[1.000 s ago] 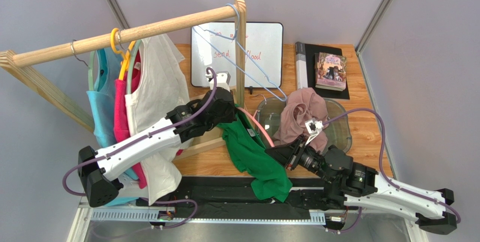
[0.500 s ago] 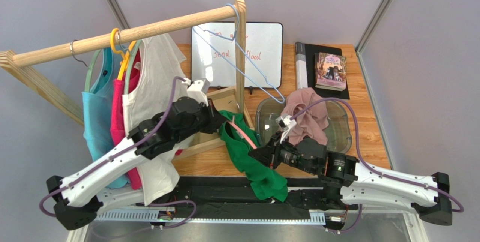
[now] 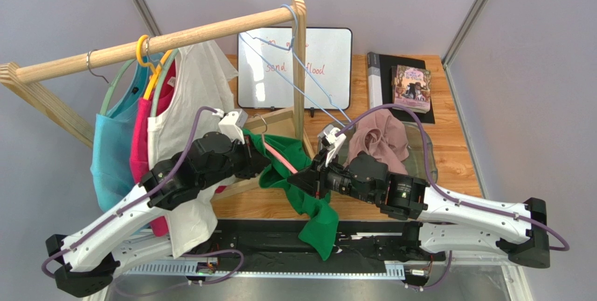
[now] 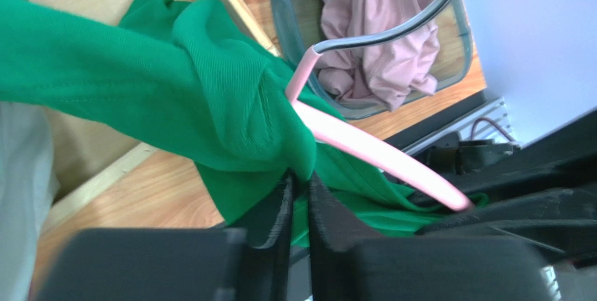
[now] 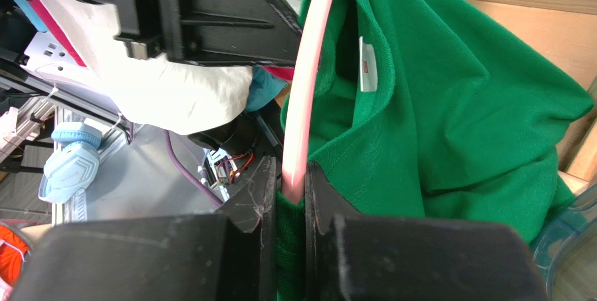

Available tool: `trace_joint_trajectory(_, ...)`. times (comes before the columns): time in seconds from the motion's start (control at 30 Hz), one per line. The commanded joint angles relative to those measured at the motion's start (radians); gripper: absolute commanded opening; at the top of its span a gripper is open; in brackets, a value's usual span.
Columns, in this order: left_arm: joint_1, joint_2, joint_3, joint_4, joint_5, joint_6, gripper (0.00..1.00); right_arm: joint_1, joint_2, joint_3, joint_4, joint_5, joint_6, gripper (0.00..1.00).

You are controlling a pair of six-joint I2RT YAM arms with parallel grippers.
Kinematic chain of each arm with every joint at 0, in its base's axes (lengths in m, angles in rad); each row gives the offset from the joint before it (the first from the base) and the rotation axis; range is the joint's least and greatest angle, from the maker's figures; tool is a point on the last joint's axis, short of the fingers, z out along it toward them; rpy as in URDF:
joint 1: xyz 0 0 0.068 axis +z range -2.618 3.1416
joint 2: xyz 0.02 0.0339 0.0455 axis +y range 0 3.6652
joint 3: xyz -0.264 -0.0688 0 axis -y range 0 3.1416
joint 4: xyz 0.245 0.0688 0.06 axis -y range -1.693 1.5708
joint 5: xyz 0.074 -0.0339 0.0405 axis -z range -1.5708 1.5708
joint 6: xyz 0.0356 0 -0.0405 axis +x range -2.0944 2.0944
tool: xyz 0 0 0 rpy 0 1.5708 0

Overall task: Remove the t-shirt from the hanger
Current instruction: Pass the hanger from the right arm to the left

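L gripper (image 4: pixel 300 185): jaws nearly shut, only a slit between them, nipping a fold of the green tee (image 3: pixel 317 206) at the tips. R gripper (image 5: pixel 291 189): jaws closed tight on the pink hanger (image 5: pixel 303 91), w/ green cloth bunched in the same pinch below the bar.

Vs 1 s ago, top view:
- L gripper had been up by the rack's upright post (image 3: pixel 300 70), close to the whiteboard (image 3: pixel 322 49). It had since pulled back toward 8 o'clock, and the whole L arm had swung out toward 7 o'clock.
- R gripper had moved toward 10 o'clock, from in front of the clear tub (image 3: pixel 429 164) to just 3 o'clock of the L gripper. The two sat near each other but not touching, w/ hanger and tee between them.
- Hanger went w/ it. Its pink bar had been near the tub's 9 o'clock rim and now ran between the grippers.
- Tee had hung from the hanger, its tail over the front rail. Now its upper part was lifted and bunched over the hanger, still on it, w/ the tail hanging toward 6 o'clock over the rail.
- White top (image 3: pixel 183 105) and the coloured tops on the rack pole (image 3: pixel 175 38) had swung toward 7 o'clock.
- Mauve cloth (image 3: pixel 382 136) in the tub was unchanged; R arm's cable now arced over it.
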Motion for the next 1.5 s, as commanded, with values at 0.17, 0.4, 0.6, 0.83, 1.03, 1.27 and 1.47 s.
trace_joint_trajectory(0.17,-0.001,-0.107,0.182,-0.051,-0.07,0.082,0.47,0.003,-0.052,0.05,0.121,-0.072,-0.053,0.0)
trace_joint_trajectory(0.4,-0.001,0.011,0.33,-0.083,-0.127,0.167,0.41,0.003,-0.072,0.056,0.121,-0.113,-0.048,0.0)
trace_joint_trajectory(0.6,-0.001,0.076,0.347,-0.065,-0.102,0.219,0.3,0.003,-0.086,0.06,0.121,-0.118,-0.047,0.0)
trace_joint_trajectory(0.83,-0.001,0.054,0.319,-0.053,-0.087,0.25,0.33,0.003,-0.095,0.053,0.121,-0.124,-0.041,0.0)
trace_joint_trajectory(1.03,-0.001,0.053,0.304,-0.06,-0.076,0.253,0.33,0.003,-0.101,0.052,0.121,-0.124,-0.041,0.0)
trace_joint_trajectory(1.27,-0.001,0.088,0.291,-0.048,-0.059,0.253,0.3,0.003,-0.101,0.044,0.159,-0.129,-0.028,0.0)
trace_joint_trajectory(1.47,-0.001,0.117,0.305,-0.019,-0.087,0.262,0.22,0.003,-0.101,0.044,0.159,-0.167,-0.021,0.0)
